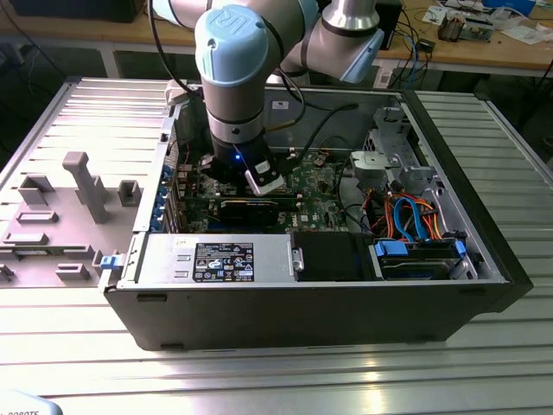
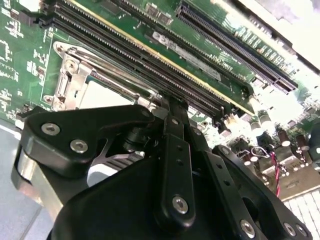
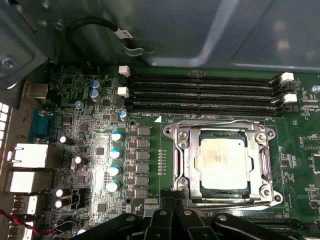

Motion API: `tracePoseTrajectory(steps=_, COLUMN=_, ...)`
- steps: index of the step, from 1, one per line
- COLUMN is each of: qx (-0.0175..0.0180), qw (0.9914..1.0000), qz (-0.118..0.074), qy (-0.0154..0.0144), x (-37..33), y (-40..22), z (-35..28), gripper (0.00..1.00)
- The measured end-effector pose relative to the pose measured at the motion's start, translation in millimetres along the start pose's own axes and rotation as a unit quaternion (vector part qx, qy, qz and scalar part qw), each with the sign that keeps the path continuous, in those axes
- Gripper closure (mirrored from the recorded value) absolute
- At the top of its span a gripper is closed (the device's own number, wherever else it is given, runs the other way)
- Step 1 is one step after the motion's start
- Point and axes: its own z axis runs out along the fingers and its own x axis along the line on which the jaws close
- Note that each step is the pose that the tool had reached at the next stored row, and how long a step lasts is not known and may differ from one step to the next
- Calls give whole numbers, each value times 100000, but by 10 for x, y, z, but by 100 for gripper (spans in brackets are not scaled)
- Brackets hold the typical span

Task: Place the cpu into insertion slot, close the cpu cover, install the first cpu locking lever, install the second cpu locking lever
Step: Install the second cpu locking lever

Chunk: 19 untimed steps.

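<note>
CPU (image 3: 222, 160), one chip, sits in your one slot (image 3: 176, 165) with the cover (image 3: 189, 162) down around it, beside four black memory slots (image 3: 200, 92). Your gripper (image 3: 172, 202) hangs at the socket's edge; its fingers are shut and hold nothing.

Exterior view looks down at a slant from in front of the open computer case (image 1: 346, 303), taking in the whole case, the arm (image 1: 238, 78) and the slatted table (image 1: 259, 372); first wrist view looks nearly straight down at the motherboard (image 3: 100, 140) from close, w/ the insertion slot (image 3: 175, 150) and memory slots (image 3: 200, 92); second wrist view is lower, closer, oblique across the other memory slots, on the opposite side of the socket; both wrist views share slot and gripper linkage.
</note>
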Motion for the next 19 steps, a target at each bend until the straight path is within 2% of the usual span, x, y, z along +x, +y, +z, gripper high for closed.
tracePoseTrajectory(steps=2, qx=109, qw=100000, qz=-11, qy=13, x=3, y=1, z=-4, gripper=89)
tracePoseTrajectory(steps=5, qx=90, qw=100000, qz=-2, qy=-1, x=3, y=7, z=-26, gripper=89)
tracePoseTrajectory(steps=16, qx=101, qw=100000, qz=-1, qy=4, x=-2, y=42, z=-181, gripper=89)
tracePoseTrajectory(steps=19, qx=89, qw=100000, qz=-3, qy=-2, x=-3, y=46, z=-194, gripper=89)
